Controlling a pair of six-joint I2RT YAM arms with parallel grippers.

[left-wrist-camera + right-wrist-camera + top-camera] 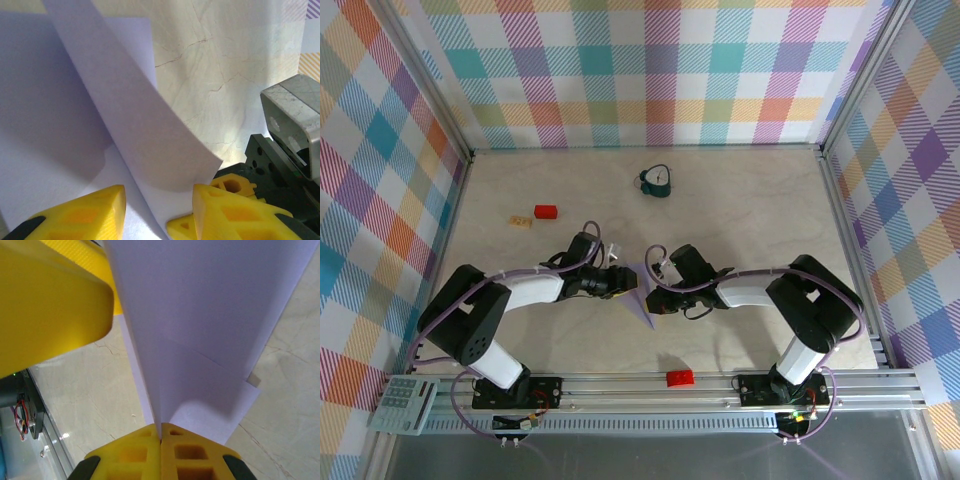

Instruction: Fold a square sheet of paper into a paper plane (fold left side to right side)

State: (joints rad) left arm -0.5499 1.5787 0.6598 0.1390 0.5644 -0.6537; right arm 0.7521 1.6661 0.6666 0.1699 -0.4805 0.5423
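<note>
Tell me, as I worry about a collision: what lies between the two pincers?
The folded lavender paper lies there, seen in the top view, with the left pincer and the right pincer at its sides.

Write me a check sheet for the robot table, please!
Surface: pale marbled table, no spills seen.
Job's things: lavender paper, partly folded, raised between both arms.
Clutter: teal clock at the back; red block and tan block at left; second red block by the front rail.
Fingers: left fingers apart, a paper flap rising between them; right fingers shut on the paper's fold.
Cables: purple cables along both arms, nothing snagged seen.
Surroundings: checked walls; grey keypad at near left.
</note>
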